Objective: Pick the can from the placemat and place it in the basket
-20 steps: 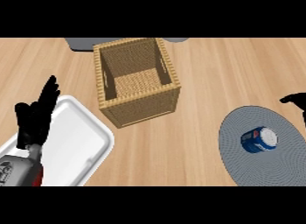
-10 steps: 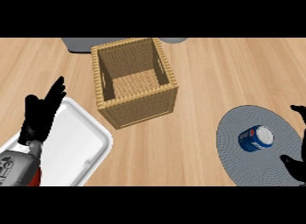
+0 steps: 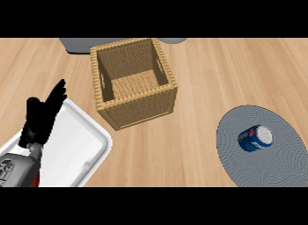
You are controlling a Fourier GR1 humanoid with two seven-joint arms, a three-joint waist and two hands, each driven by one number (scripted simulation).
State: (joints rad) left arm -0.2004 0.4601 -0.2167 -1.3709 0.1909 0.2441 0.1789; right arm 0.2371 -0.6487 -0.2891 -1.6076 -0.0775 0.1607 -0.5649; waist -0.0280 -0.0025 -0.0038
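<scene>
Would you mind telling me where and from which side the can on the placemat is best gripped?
Take the can round its blue side wall, below the pale top, fingers and thumb on opposite sides. Coming from the right seems best: it appears to stand upright on the placemat with nothing beside it, and the basket lies to its left.

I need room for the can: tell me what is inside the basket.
The basket shows only its own woven floor and inner walls, with nothing lying in it. Its near wall hides the floor's front edge.
</scene>
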